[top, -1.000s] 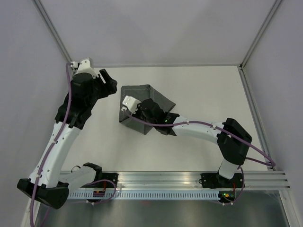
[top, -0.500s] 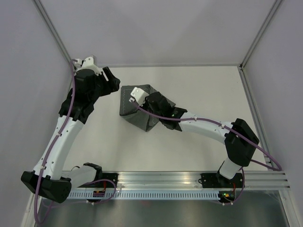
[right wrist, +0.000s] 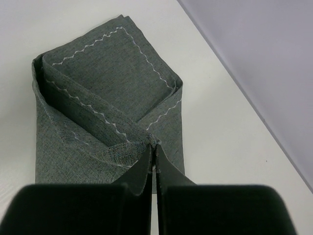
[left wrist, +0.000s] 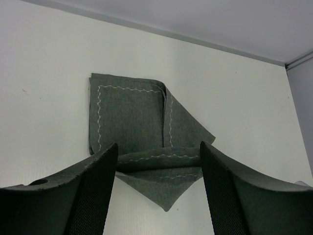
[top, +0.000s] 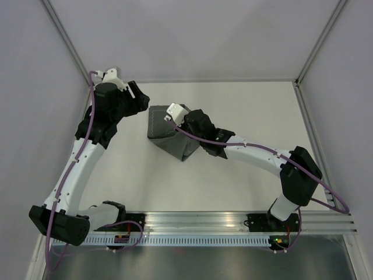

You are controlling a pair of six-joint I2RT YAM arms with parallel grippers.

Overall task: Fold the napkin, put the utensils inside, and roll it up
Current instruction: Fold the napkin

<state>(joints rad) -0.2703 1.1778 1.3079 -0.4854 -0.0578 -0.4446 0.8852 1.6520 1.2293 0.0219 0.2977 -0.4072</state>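
The dark grey napkin [top: 165, 135] lies partly folded on the white table, left of centre, with a point hanging toward the near side. My right gripper [top: 182, 126] is over it, shut on a napkin corner [right wrist: 152, 143], holding that corner above the folded layers [right wrist: 102, 93]. My left gripper [top: 140, 102] is open and empty, hovering just left of and behind the napkin. In the left wrist view the napkin [left wrist: 129, 112] lies ahead between the open fingers [left wrist: 98, 186]. No utensils are in view.
White table [top: 250, 111] enclosed by grey walls, with a frame post at the far left [top: 64, 35] and another at the far right [top: 317, 44]. A metal rail [top: 204, 221] with the arm bases runs along the near edge.
My right gripper has moved toward the far right with the napkin corner pinched, folding the cloth over itself. My left arm has shifted slightly farther back.
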